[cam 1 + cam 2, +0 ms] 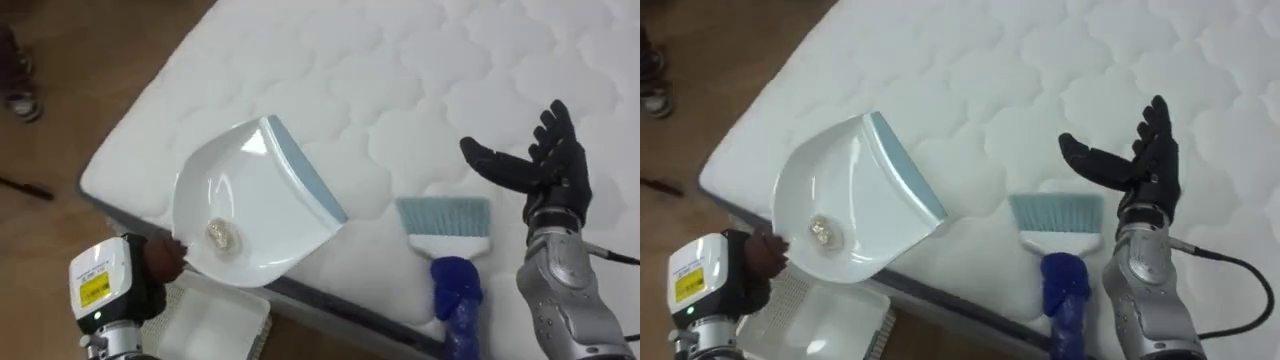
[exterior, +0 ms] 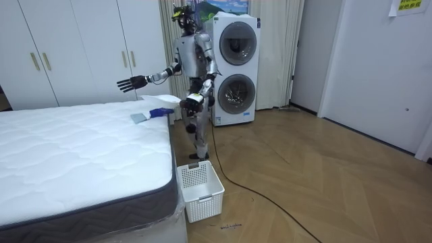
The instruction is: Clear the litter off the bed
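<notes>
We see a white quilted mattress [image 1: 420, 80] on a wooden floor [image 2: 324, 175], with stacked white washing machines [image 2: 236, 67] behind the robot. A white slatted plastic basket [image 2: 200, 189] sits below the bed corner. The left hand [image 1: 160, 260] grips a white plastic dustpan [image 1: 255, 200] holding a small crumpled scrap [image 1: 224, 235]. The blue-handled brush [image 1: 447, 240] lies on the mattress just beside the right hand [image 1: 545, 165], whose fingers are spread wide.

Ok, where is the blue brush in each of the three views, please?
Left eye view: brush lies on the bed, lower right of picture.
Right eye view: brush low, right of middle.
Room view: brush on the bed's edge by the robot.
Shared landmark: white basket beside the bed.
</notes>
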Available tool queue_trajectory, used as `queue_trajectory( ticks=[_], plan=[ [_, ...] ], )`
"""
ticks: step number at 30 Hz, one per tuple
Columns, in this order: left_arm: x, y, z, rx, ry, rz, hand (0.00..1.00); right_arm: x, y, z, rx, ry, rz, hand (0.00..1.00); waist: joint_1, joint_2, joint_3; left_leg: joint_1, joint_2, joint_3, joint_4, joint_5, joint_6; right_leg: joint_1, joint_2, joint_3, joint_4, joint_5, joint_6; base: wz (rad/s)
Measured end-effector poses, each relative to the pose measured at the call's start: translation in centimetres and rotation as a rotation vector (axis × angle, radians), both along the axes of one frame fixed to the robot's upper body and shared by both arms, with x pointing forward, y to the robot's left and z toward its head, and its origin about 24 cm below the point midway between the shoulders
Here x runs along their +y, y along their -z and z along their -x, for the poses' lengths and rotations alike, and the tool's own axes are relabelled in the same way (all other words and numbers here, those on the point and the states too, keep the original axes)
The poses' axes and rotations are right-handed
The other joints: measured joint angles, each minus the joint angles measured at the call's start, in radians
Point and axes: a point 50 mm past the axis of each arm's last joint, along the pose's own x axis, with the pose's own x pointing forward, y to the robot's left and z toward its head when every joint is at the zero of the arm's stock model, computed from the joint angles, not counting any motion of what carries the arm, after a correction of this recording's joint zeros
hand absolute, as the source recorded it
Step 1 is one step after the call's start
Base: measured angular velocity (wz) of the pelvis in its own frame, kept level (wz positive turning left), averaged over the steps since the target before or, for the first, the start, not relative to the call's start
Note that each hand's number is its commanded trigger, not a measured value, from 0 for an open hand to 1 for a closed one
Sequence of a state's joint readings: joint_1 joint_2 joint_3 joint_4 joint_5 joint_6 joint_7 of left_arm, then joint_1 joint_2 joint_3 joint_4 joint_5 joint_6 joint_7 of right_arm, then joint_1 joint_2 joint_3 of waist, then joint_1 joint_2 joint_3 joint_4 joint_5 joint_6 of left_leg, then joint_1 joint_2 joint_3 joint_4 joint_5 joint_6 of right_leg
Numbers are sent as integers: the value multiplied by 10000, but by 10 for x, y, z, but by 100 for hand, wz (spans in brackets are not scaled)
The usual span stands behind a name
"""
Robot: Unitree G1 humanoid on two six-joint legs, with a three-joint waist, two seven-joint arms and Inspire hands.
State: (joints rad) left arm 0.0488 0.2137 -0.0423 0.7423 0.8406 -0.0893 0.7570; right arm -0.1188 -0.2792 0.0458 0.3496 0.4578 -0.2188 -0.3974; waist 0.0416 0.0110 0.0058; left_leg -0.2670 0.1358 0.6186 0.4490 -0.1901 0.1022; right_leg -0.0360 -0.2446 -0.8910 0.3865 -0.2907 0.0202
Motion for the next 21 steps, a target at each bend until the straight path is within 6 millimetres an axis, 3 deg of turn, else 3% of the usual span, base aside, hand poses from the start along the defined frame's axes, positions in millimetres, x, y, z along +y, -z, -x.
queue_trajectory(
  ticks=[1, 2, 3, 4, 5, 6, 7, 8, 9, 10, 11, 12, 13, 14, 15, 16, 17, 19, 21],
  plan=[
    [1, 0, 0, 68, -4, 12, 100, 2, -1, 0, -71, -91, -9, 0, -20, -12, 4, 52, 417, 275, 658, -304, -85, 162, -9, -361, -10, -33, 23, 91],
    [3, 0, -1, 168, -9, 51, 100, 5, -7, -2, -316, -263, -15, 0, -140, -16, 8, 349, 1238, 564, 1405, -707, -446, 430, -3, -918, 53, -118, 135, 94],
    [2, -2, -7, 157, 93, 122, 100, 6, -13, -4, -601, -322, 54, 0, -201, -32, 31, 501, 1668, 655, 1411, -881, -872, 574, -186, -1216, 478, -243, 321, 99],
    [-1, -3, -11, 147, 187, 191, 100, 5, -16, -5, -688, -307, 163, 0, -248, -53, 80, 497, 1530, 619, 1264, -884, -896, 535, -384, -1225, 893, -253, 345, 114],
    [-6, -4, -16, 239, 426, 241, 100, 4, -16, -5, -674, -274, 294, 0, -413, -129, 71, 560, 1065, 127, 741, -810, -794, 317, -733, -883, 1668, -240, 229, 91],
    [-10, -6, -21, 175, 648, 201, 100, 4, -17, -6, -708, -246, 299, 0, -398, -22, 146, 567, 634, -1085, 180, -700, -989, -530, -917, 79, 2407, -425, -216, 62],
    [-9, -7, -22, 99, 622, 186, 100, 6, -18, -7, -759, -332, 259, 0, -229, -8, 137, 466, 633, -1591, 55, -627, -1105, -1096, -706, 580, 2399, -453, -315, 0],
    [-4, -9, -22, 20, 453, 111, 100, 14, -21, -12, -898, -556, 248, 0, -128, 173, 246, 282, 688, -2500, -136, -491, -1333, -2177, -145, 1182, 1900, -197, -620, 0],
    [1, -9, -21, 31, 255, 76, 100, 17, -20, -10, -903, -540, 395, 0, -119, 164, 250, 157, 571, -2985, -232, -430, -1444, -2868, 166, 1513, 865, 563, -808, 30],
    [3, -9, -20, 64, 207, 77, 100, 16, -18, -7, -838, -418, 410, 0, -183, 36, 243, 172, 430, -2996, -155, -484, -1506, -3014, -10, 1456, 637, 1329, -862, 60],
    [-1, -4, -15, 193, 50, 375, 100, 11, -15, -3, -638, -102, 434, 0, -100, 29, 161, 273, 472, -2675, 156, -740, -1630, -2853, -389, 962, 1182, 1262, -1465, 34],
    [-1, 0, -8, 314, -105, 583, 100, 11, -13, -3, -576, -3, 383, 0, -48, 80, 143, 354, 639, -2131, 383, -712, -1582, -2677, -573, 207, 1421, 1211, -1544, 23],
    [-1, 0, -7, 358, -148, 583, 100, 11, -13, -3, -572, -73, 408, 0, -95, 81, 141, 392, 642, -1965, 358, -625, -1509, -2546, -658, -84, 1426, 1175, -1564, 37],
    [-1, 0, -8, 342, -104, 561, 100, 11, -13, -3, -585, -181, 477, 0, -212, 84, 139, 476, 649, -1566, 231, -565, -1455, -2309, -799, -517, 1424, 1084, -1499, 75],
    [-2, -4, -11, 177, 7, 576, 100, 10, -15, -3, -637, -209, 511, 0, -307, -5, 151, 513, 580, -1293, 106, -646, -1375, -2134, -1003, -671, 1459, 822, -1455, 79],
    [-4, -5, -13, 93, 66, 621, 100, 9, -16, -3, -684, -200, 511, 0, -299, -33, 160, 476, 521, -1288, 134, -703, -1294, -2081, -1097, -679, 1537, 737, -1435, 65],
    [-6, -4, -10, 80, 143, 689, 100, 9, -18, -3, -753, -282, 511, 0, -309, -22, 125, 508, 366, -1535, 103, -825, -1184, -1927, -1241, -577, 1724, 731, -1275, 72],
    [-7, -5, -11, -15, 258, 735, 100, 7, -16, 0, -701, -213, 560, 0, -469, -22, 108, 514, 67, -2148, 99, -781, -1030, -1863, -1098, 1039, 1862, 755, -815, 108],
    [-8, -6, -13, -90, 405, 745, 100, 3, -16, 1, -704, -33, 594, 0, -545, -65, 61, 574, -445, -2953, -109, -497, -809, -1738, -970, 2641, 1835, 851, -194, 122]
  ],
)
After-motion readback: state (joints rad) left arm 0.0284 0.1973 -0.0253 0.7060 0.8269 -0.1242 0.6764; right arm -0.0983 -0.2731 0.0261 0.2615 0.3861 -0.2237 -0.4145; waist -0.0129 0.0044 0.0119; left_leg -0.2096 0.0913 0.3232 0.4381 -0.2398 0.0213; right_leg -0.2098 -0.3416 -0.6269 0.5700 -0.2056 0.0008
